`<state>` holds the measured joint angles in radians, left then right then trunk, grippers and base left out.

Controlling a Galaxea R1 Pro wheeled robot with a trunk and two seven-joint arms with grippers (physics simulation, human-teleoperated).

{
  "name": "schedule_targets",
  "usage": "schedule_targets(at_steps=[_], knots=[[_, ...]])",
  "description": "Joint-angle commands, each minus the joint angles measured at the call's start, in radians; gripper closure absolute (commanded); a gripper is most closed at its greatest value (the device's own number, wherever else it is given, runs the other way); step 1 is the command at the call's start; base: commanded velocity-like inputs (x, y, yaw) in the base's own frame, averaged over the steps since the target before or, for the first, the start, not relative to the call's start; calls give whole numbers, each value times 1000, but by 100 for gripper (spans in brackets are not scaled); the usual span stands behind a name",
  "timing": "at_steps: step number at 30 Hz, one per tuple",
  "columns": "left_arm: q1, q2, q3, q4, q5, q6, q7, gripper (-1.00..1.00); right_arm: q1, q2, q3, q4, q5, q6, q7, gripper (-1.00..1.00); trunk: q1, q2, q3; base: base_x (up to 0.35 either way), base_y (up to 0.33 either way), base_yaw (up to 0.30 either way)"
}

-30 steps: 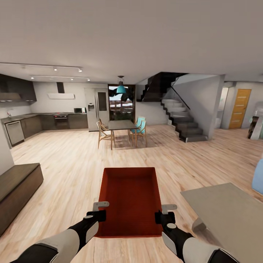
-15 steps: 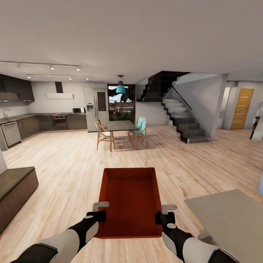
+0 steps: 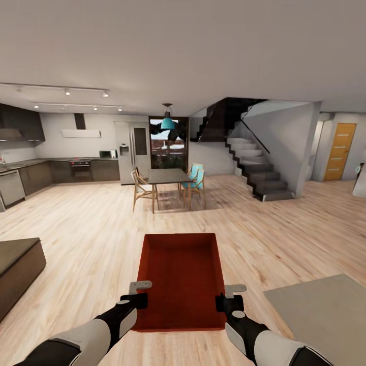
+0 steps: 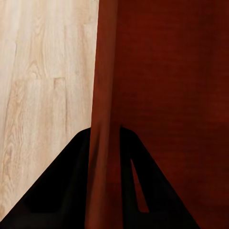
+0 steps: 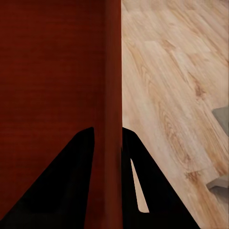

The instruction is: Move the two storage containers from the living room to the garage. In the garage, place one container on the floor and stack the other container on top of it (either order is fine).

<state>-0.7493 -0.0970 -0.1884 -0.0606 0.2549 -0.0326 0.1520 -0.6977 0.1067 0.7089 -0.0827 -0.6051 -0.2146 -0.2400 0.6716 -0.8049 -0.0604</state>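
The whole head view has slid since 1 s ago: the dark bench (image 3: 18, 267) at the left edge and the grey low table at the right show less of themselves, while the container and both arms sit at the same spot in the picture, so the camera has travelled with them. No writing or brand can be read anywhere.

The left gripper (image 3: 137, 294) pinches the left wall of the storage container (image 3: 180, 277); in the left wrist view 1 dark finger (image 4: 57, 191) lies outside the wall (image 4: 102, 119) and the other inside. The container is an orange-red, open-top rectangular bin with finely ribbed walls, held level in front of the robot above the light wood plank floor (image 3: 91, 229). The right gripper (image 3: 230, 296) pinches the right wall the same way, 1 finger (image 5: 157, 191) on the floor side.
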Motion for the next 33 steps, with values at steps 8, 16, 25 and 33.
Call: schedule_targets(at_steps=[8, 16, 25, 33], knots=[[-2, 3, 63, -2, -2, -13, 83, 100, 0, 0, 17, 0, -12, 3, 10, 100, 1, -1, -2, 323, 0, 0], [-2, 3, 63, -2, -1, -12, 82, 100, 1, 1, 17, 0, -12, 4, 10, 100, 1, -1, -2, 323, 0, 0], [-2, 3, 63, -2, 0, -12, 82, 100, 0, 1, 17, 0, -12, 4, 10, 100, 1, -1, -2, 323, 0, 0], [-2, 3, 63, -2, 0, -12, 82, 100, 0, 1, 17, 0, -12, 4, 10, 100, 1, -1, -2, 323, 0, 0]])
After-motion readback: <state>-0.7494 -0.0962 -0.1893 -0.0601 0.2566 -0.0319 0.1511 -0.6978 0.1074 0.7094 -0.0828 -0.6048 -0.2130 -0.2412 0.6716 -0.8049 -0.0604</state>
